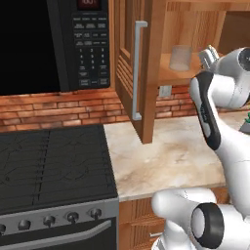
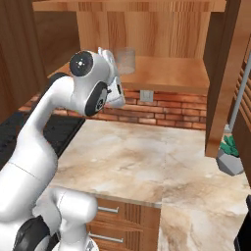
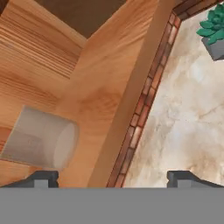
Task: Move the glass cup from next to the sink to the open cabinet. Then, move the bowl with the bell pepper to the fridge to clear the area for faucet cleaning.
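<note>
Hand view, looking along the gripper (image 3: pixel 112 176): two dark fingertips (image 3: pixel 41 178) stand far apart at the bottom edge, spread wide with nothing between them. The glass cup (image 3: pixel 41 139) is a pale, translucent tumbler standing on the wooden shelf of the open cabinet (image 3: pixel 105 78). Because the camera is rolled, the cup appears to lie on its side here, rim to the left and base to the right. It sits just ahead of the left-hand fingertip, apart from it and off to one side of the gap rather than centred in it. To the right of the shelf's front edge a strip of red brick wall (image 3: pixel 144 113) runs diagonally, and beyond it lies the marble counter (image 3: pixel 183 109) with a small potted succulent (image 3: pixel 214 33) in the far corner.

From the left base view, the cup (image 1: pixel 180 57) stands upright on the lower shelf, its long axis vertical, just to the right of the slatted cabinet door (image 1: pixel 131 63) with its silver bar handle. The arm's wrist (image 1: pixel 210 58) is close beside it on the right. The right base view shows the same cup (image 2: pixel 125 61) on the shelf, with the hand just to its left and a little nearer the camera.

The cup seems to be delivered and let go. A likely next move is to draw the hand straight back out of the cabinet, away from the cup, so that the near fingertip does not clip the cup's side. The bowl with the bell pepper remains to be dealt with.
</note>
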Robot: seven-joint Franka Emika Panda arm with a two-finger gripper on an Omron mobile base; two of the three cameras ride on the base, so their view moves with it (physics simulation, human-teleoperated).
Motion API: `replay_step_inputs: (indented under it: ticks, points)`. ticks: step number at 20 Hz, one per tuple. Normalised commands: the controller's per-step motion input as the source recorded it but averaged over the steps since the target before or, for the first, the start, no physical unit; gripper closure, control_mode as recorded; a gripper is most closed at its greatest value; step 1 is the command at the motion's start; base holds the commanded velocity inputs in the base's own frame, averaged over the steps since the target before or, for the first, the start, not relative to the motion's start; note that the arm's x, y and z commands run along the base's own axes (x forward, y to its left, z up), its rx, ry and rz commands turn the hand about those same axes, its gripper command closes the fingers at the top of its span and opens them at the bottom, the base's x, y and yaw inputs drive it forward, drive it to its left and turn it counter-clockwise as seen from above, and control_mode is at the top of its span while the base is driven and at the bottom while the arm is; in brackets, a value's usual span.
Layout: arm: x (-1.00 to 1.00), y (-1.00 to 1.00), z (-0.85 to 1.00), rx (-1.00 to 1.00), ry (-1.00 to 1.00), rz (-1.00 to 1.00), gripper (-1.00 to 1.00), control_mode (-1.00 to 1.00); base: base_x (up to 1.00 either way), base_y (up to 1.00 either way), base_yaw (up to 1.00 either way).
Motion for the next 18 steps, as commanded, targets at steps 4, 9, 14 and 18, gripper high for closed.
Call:
replay_step_inputs:
  ticks: [4,9,14,18]
  points:
    - [-1.00,0.00,-1.00,0.00,-0.22,-0.03,-1.00,-1.00,0.00,0.00,0.00]
    - [-1.00,0.11,-1.00,-0.01,-0.10,-0.01,-1.00,-1.00,0.00,0.00,0.00]
    - [-0.71,0.19,-0.68,0.03,0.14,0.01,-1.00,-1.00,0.00,0.00,0.00]
    - [0.00,0.00,0.00,0.00,0.00,0.00,-1.00,-1.00,0.00,0.00,0.00]
